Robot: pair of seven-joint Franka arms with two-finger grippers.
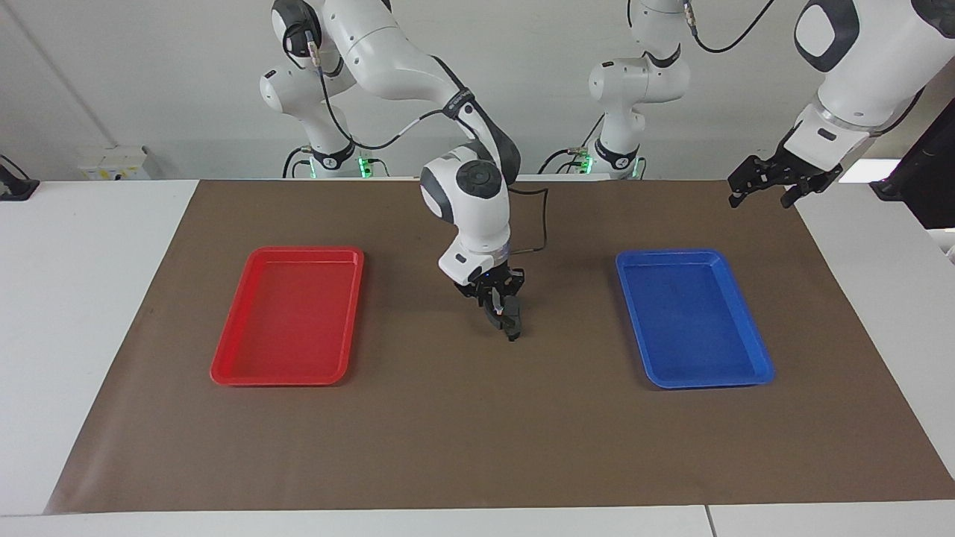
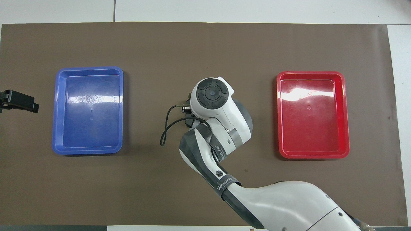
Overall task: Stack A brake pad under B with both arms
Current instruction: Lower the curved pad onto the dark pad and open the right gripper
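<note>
At the centre of a brown mat, one robot gripper hangs just above a small dark brake piece while the other arm waits.

Facing view: mid-frame, the right gripper (image 1: 501, 316) points down with its fingers partly open. Whether they pinch anything cannot be made out. Directly under its tips a dark brake piece (image 1: 513, 330) lies on the mat (image 1: 477, 447), between the red tray (image 1: 224, 367) and the blue tray (image 1: 750, 375); I cannot tell if it is A or B. At the upper right of the frame the left gripper (image 1: 762, 191) waits in the air, fingers spread wide.

Overhead view: the right arm's wrist fills the centre and hides the piece; the left gripper (image 2: 20, 101) shows at the left edge.

Likely risk: the gripper, or anything it may hold, coming down off-centre could nudge the lying piece askew, and anything set on its curved back could slide off.
</note>
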